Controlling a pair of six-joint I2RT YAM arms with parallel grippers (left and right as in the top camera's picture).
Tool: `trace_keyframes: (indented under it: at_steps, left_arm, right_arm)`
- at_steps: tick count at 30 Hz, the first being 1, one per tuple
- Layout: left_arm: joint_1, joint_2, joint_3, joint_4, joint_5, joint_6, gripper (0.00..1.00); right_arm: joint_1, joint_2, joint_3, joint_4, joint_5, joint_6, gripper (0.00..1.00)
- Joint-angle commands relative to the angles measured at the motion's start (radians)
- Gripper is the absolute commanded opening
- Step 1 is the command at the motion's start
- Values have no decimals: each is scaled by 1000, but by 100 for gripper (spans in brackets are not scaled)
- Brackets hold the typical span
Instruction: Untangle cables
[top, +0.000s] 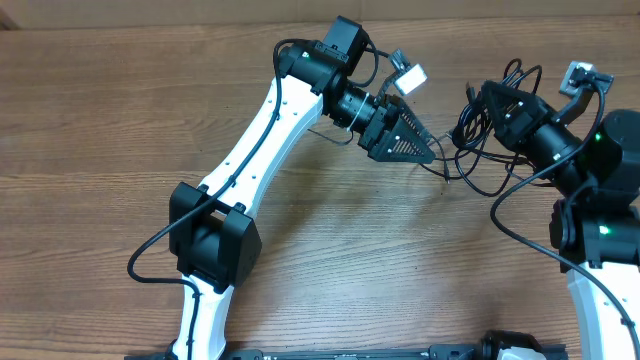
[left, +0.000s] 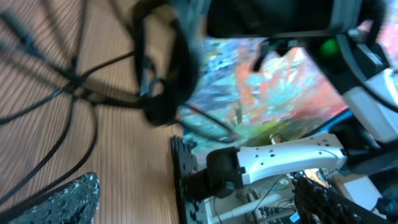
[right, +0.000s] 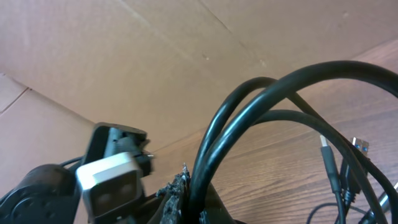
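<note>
- Tangle unresolved: the cables (top: 465, 130) are hanging in one overlapping clump from the right hand above the counter (top: 120, 120), between the two hands, with loops crossing one another. No cord is lying apart on its own.
- The right hand (top: 480, 100) is pinching shut on the cables. In its wrist view, cords are arcing up out of the closed fingers, and a silver-tipped plug (right: 324, 146) is hanging off to one side.
- The left hand (top: 412, 140) is standing wide open and holding nothing, hovering just beside the clump. Its wrist view is showing strands fanning over the wood ahead of the fingers.
- Progress, judging from this: early. One grip is in place, and the pulling apart of every cord is waiting to be done.
- Hard to read: the right hand is covering part of the clump from overhead, so the cords and their crossings are not countable.
- Which strand the right hand is pinching is getting cut off at the bottom edge of its wrist view.
- The left wrist view is blurring heavily, and no plug ends are showing there.
</note>
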Motion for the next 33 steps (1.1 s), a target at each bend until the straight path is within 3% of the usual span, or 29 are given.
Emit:
trace_keyframes:
  at_steps: [1, 4, 9, 14, 19, 26, 33]
  left_arm:
    - [3, 7, 23, 24, 85, 64, 100]
    - [-3, 7, 23, 74, 21, -29, 100]
    - [-38, 7, 23, 266, -204, -424, 100]
    - [-87, 7, 23, 433, -322, -596, 100]
    - [-98, 7, 23, 445, -388, -610, 100]
    - [-82, 7, 23, 392, -522, -610, 100]
    - [-27, 7, 23, 320, -527, -610, 100]
  right_arm:
    - [-3, 14, 8, 21, 17, 13, 4]
    - [-3, 25, 8, 50, 17, 31, 4]
    - [-3, 42, 8, 124, 18, 58, 4]
    - [-2, 64, 8, 162, 36, 106, 4]
    - [-2, 69, 8, 168, 35, 133, 4]
    - [-2, 69, 8, 213, -10, 290, 4]
    - [-2, 69, 8, 231, -41, 353, 4]
